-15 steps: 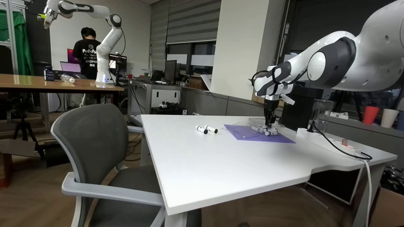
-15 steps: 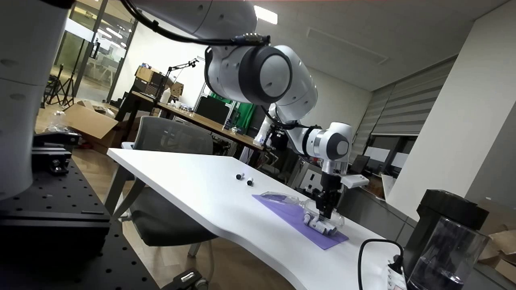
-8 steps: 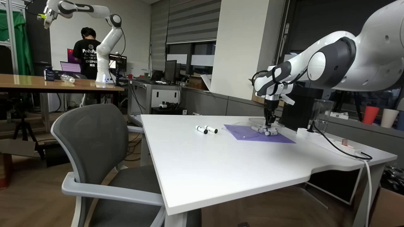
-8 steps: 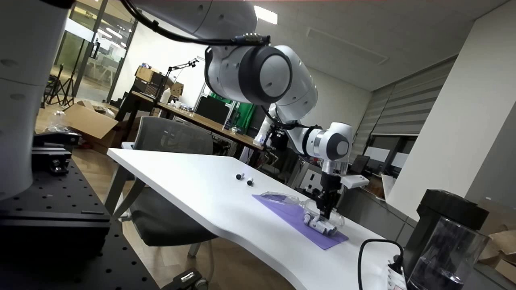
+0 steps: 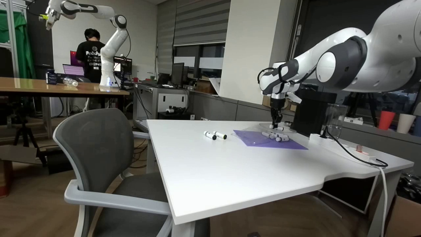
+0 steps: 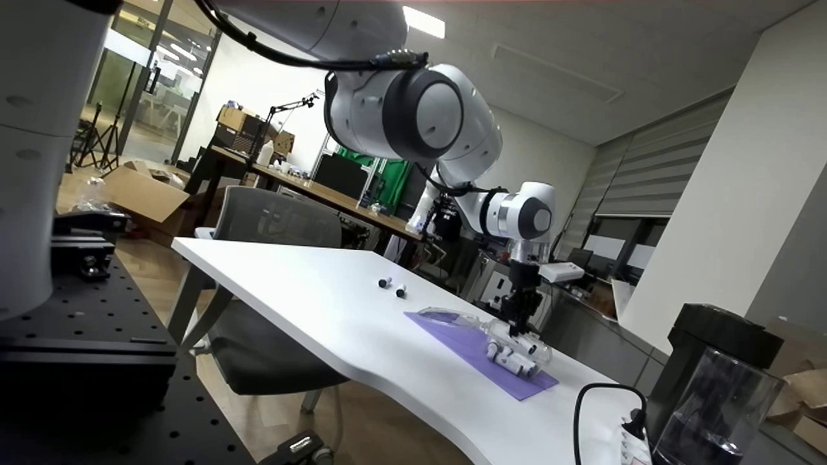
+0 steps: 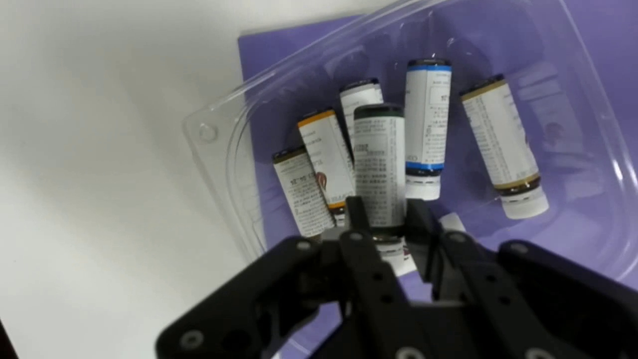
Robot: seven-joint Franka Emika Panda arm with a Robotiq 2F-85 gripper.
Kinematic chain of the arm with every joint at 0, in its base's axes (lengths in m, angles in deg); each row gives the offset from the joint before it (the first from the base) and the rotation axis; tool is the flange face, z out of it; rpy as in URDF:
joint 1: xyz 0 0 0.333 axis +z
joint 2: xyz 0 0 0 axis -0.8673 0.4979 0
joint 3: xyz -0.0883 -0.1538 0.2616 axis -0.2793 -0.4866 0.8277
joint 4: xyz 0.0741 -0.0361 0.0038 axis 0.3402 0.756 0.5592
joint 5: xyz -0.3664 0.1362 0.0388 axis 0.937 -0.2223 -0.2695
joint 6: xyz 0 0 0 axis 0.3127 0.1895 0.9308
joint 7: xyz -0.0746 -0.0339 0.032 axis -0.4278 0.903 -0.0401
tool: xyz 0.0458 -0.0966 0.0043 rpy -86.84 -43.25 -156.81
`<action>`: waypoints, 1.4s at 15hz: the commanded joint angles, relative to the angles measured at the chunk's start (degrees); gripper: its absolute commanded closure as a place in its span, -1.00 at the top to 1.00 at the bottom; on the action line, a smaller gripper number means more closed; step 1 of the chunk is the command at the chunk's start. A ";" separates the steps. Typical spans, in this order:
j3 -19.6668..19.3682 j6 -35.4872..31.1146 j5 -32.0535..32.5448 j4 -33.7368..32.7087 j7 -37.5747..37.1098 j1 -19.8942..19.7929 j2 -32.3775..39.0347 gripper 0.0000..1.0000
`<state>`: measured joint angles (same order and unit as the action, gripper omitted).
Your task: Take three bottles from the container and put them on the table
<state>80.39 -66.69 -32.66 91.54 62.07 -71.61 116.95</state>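
Bottle (image 7: 380,169) held in the tool (image 7: 385,215): slim and cylindrical, with a pale printed label, a dark green band at its far end and a white cap at the end nearest the tool. The tool is clamped on its sides toward the capped end, over the clear container (image 7: 618,169), which rests partly on a purple sheet (image 7: 269,45) on the tabletop (image 5: 197,171). In the wrist view, an orange-banded bottle (image 7: 326,159) and a brown-banded bottle (image 7: 304,194) lie to the left of the tool, a blue-banded bottle (image 7: 428,119) just to its right and a gold-banded bottle (image 7: 502,137) farther right, all inside the container; whether the held bottle touches them cannot be told. Two further bottles (image 5: 209,135) lie side by side on the tabletop, well apart from the tool; one shows a yellow-green band. In both exterior views the arm (image 5: 381,62) reaches across the tabletop with its wrist bent and the tool pointing down. Fine print covers the labels, too small to read with certainty. Far from the tool, a person (image 5: 89,57) wears a black shirt (image 5: 85,65) with white lettering, of which "Peach" is legible.
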 commanded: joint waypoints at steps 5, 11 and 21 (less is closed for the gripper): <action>-5.63 7.61 2.75 0.35 -22.84 8.29 -2.20 -0.87; -1.35 3.63 -2.11 -1.56 -27.71 12.31 -0.49 -0.87; 2.36 3.70 -6.35 0.25 -32.69 16.05 -0.57 -0.87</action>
<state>81.87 -63.76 -37.89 91.71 31.40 -55.84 116.53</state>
